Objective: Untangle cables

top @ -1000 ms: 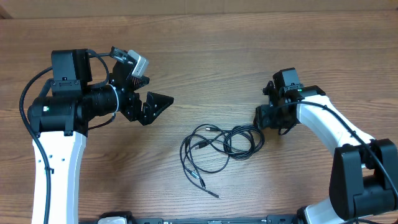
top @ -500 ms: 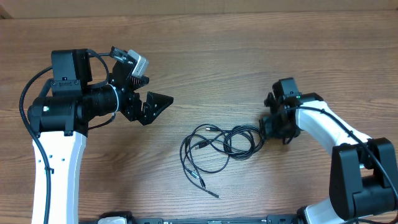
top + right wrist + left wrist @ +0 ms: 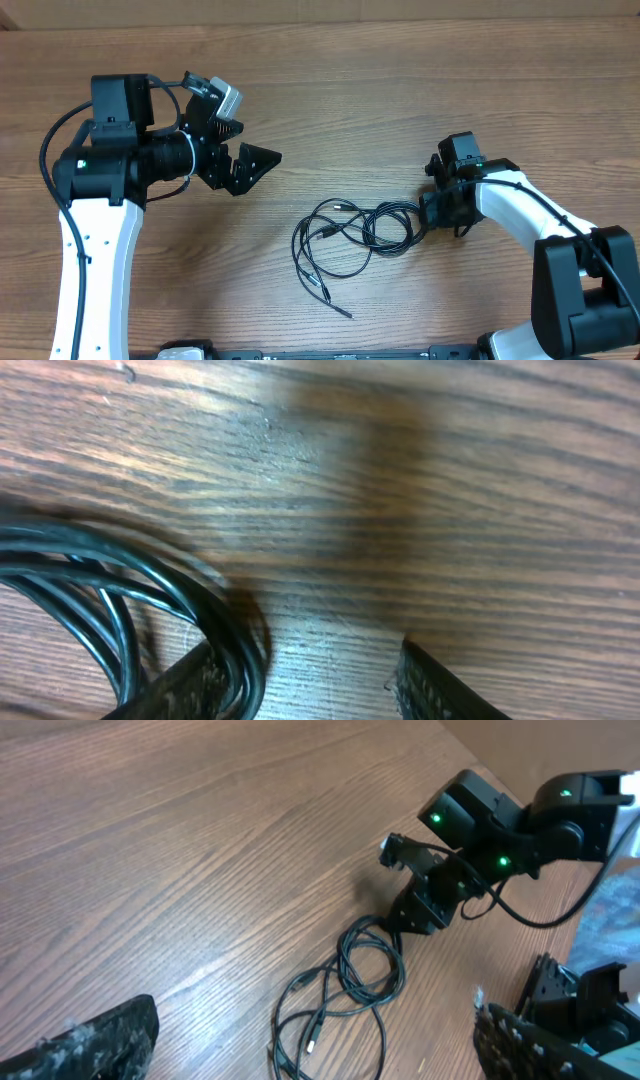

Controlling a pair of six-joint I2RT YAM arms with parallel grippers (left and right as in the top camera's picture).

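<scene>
Cables: the cables (image 3: 362, 232) lie in a loose tangle of overlapping loops near the middle of the worktop (image 3: 400, 90), with two free plug ends (image 3: 346, 314) trailing out towards the near edge.
Left tool: the left tool (image 3: 255, 165) hangs above the wood, up and to the left of the tangle and well apart from it, its jaws spread wide with nothing between them.
Right tool: the right tool (image 3: 428, 210) sits low at the right-hand end of the tangle. Its wrist view shows the two fingers (image 3: 440, 688) apart, with bare wood across most of the gap and the bundled loop pressed just inside one finger. It is not clamped on anything yet.
What has changed: over the last second the right arm has come down and forward, from just beside the loop's end to straddling it, and its jaws look narrower than before. The left arm has shifted only slightly. The cables lie where they did.
Meaning for the task: this looks like the start of a first grasp, with no strand separated so far.
Next need: the jaws probably have to centre on the loop before closing.
Risk: several strands run together at that end, so a pinch there may drag the whole bundle instead of freeing one cord.
</scene>
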